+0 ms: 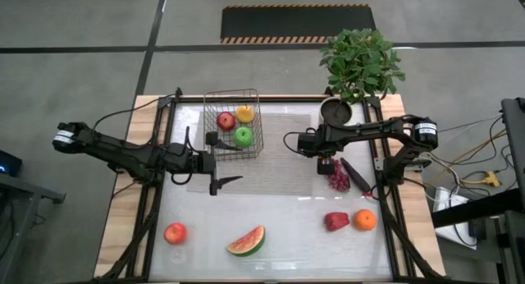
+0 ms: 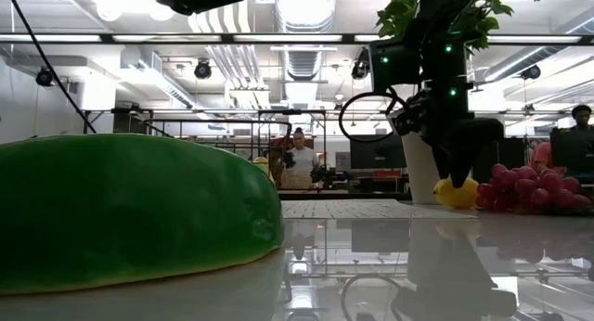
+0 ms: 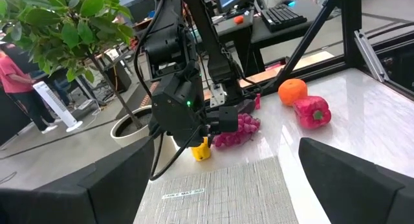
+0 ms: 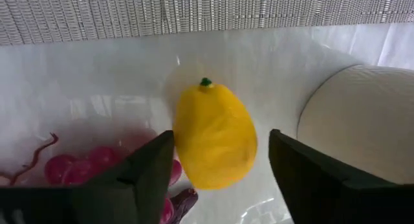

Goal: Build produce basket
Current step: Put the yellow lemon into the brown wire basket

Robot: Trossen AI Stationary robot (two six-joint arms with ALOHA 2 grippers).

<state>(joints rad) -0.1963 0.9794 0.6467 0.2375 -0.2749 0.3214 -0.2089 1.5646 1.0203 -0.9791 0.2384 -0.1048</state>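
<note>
The wire basket stands at the far middle of the table on a grey mat and holds a red apple, a green apple and a yellow-orange fruit. My right gripper points down over a yellow lemon. It is open, with one finger on each side of the fruit. The lemon lies on the white table beside purple grapes and the white plant pot. My left gripper waits open and level, just in front of the basket. My right gripper comes at the lemon from above, fingers astride its lower half. One finger stands right at the lemon's side next to the grapes; whether it touches I cannot tell. The other finger stands clear of it. The lemon lies on the table.
A dark eggplant lies right of the grapes. A red pepper and an orange sit near the right front. A peach-red fruit and a watermelon slice lie at the front. The potted plant stands at the far right.
</note>
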